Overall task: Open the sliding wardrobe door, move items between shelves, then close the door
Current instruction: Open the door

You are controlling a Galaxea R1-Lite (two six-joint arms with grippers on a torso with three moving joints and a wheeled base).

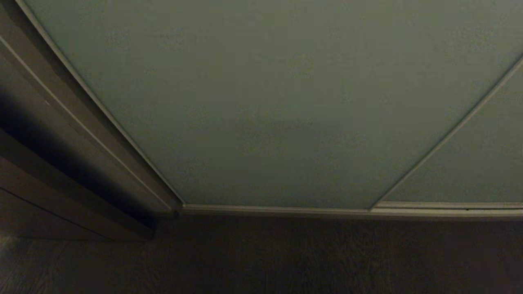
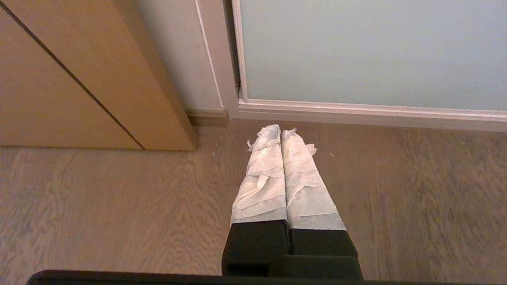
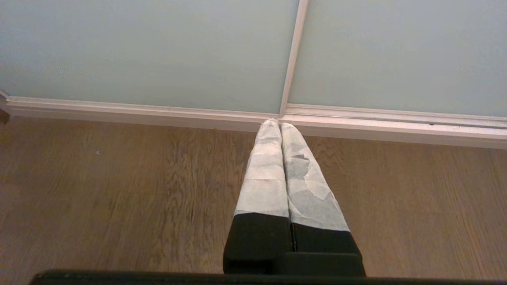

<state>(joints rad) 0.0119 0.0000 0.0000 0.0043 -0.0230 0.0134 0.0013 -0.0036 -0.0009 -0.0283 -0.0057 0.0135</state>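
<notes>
1. Two pale grey-green panels fill the head view; the sliding wardrobe door (image 1: 261, 102) takes up the centre and upper left and is fully closed.
2. Wood floor (image 1: 286, 257) spans the bottom of the frame.
3. Brown wooden frame (image 1: 61, 134) occupies the left edge.
4. Left gripper (image 2: 281, 132): fingers pressed together, empty, above the floor near the door's lower corner.
5. Right gripper (image 3: 279, 124): fingers pressed together, empty, at the seam between the panels.

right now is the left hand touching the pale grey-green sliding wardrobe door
Apart. The left wrist view shows the left hand, shut and empty, over wood-grain floor, with a strip of floor between its tips and the pale grey-green sliding wardrobe door.
</notes>
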